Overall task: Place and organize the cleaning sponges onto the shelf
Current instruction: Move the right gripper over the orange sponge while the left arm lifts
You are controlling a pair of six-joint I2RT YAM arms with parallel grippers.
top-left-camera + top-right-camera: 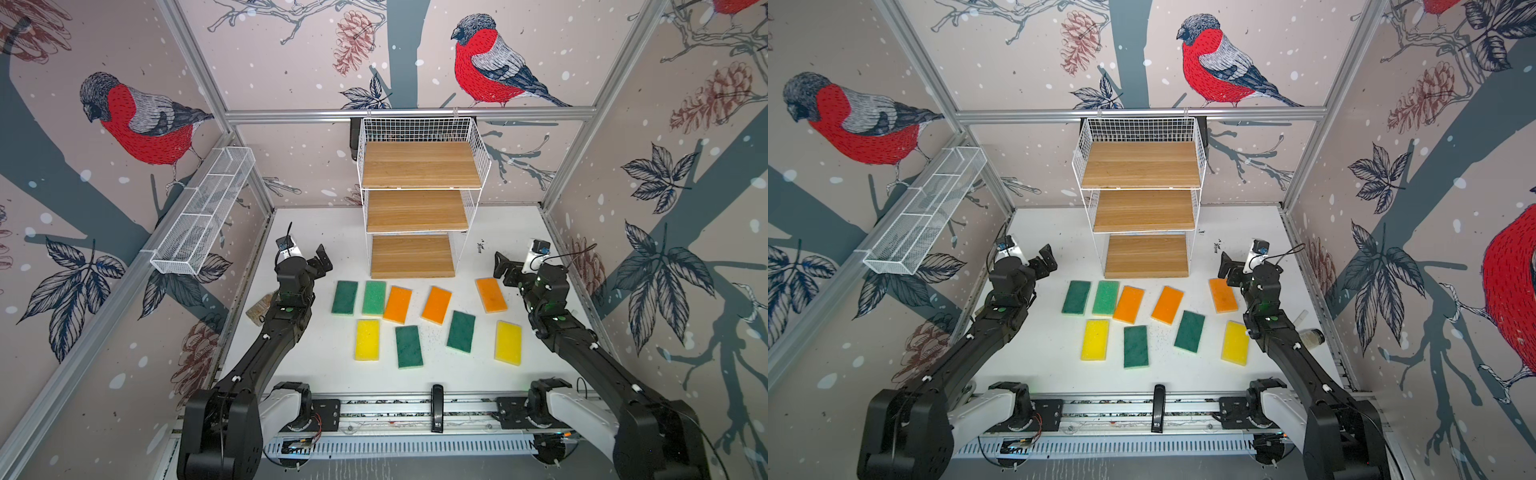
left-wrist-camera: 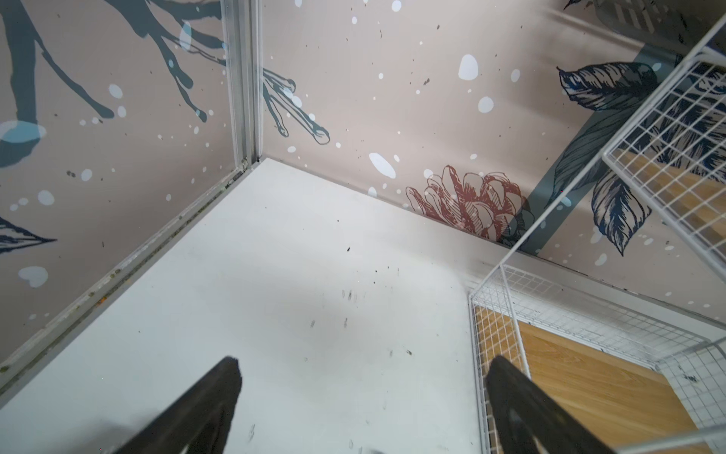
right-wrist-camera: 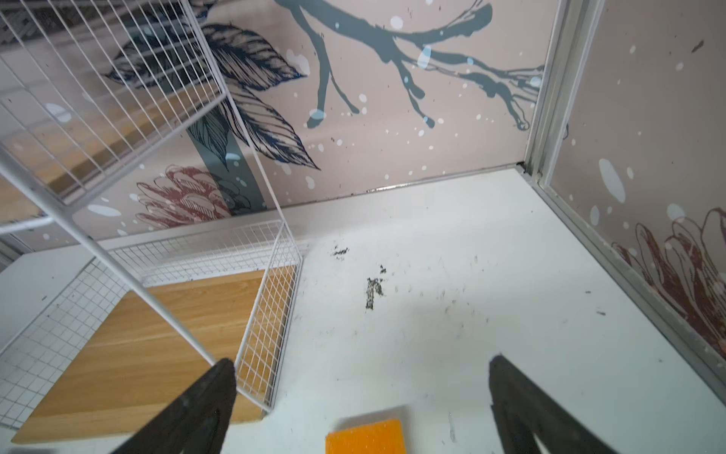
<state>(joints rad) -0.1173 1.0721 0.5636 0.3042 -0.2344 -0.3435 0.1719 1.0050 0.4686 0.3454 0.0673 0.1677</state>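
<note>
Several cleaning sponges lie flat on the white table in front of the shelf (image 1: 417, 210) (image 1: 1144, 210), whose three wooden boards are bare. Three are orange (image 1: 397, 304) (image 1: 436, 305) (image 1: 491, 295), two are yellow (image 1: 368, 339) (image 1: 508, 343), and several are green (image 1: 345, 297) (image 1: 409, 346). My left gripper (image 1: 322, 259) (image 2: 363, 365) hovers open left of the shelf's lowest board (image 2: 589, 385), over bare table. My right gripper (image 1: 500, 266) (image 3: 361, 363) hangs open right of the shelf, just beyond the rightmost orange sponge (image 3: 365, 436). Neither holds anything.
A long white mesh tray (image 1: 203, 212) hangs on the left wall. A small jar (image 1: 1312, 336) lies by the right wall beside my right arm. A brownish object (image 1: 259, 307) lies under my left arm. Walls close in the table on three sides.
</note>
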